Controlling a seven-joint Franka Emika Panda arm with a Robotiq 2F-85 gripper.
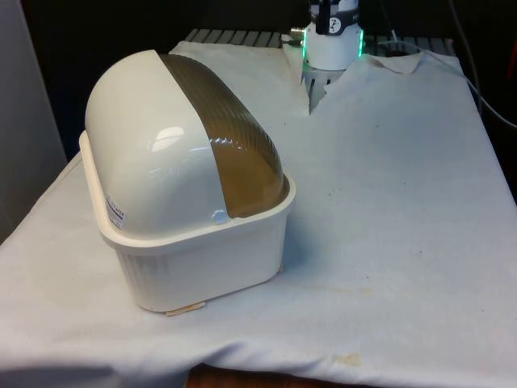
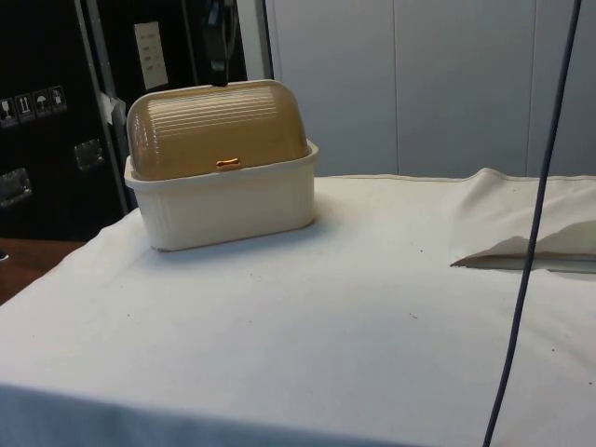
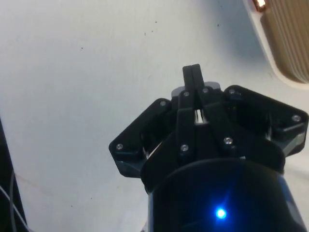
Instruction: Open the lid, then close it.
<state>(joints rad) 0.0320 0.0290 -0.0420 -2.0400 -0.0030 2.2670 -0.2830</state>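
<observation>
Pictured from the side: white-clothed counter (image 2: 354, 307) in the foreground, then a cream bread box (image 2: 223, 200) standing toward its far corner, brown ribbed lid (image 2: 219, 126) rolled fully down and shut over the base. Visible at the lid's lower edge, a small orange handle (image 2: 227, 163), sitting just above the cream rim.

Seen from the wrist: black tool (image 3: 192, 77) clenched, fingers pressed together on nothing, poised above bare cloth with a corner of the bread box and its handle (image 3: 260, 5) off to one side, well apart from the fingertips.

Judged a light, stiff plastic piece, glossy and likely slippery on its domed end wall (image 1: 153, 153). Best taken by the little handle, the one raised feature on an otherwise smooth curve; a small target, easily slipped off. Lid likely to roll back over the dome with modest force, and the light base apt to shift on the cloth if pushed hard. Opening not yet begun.
</observation>
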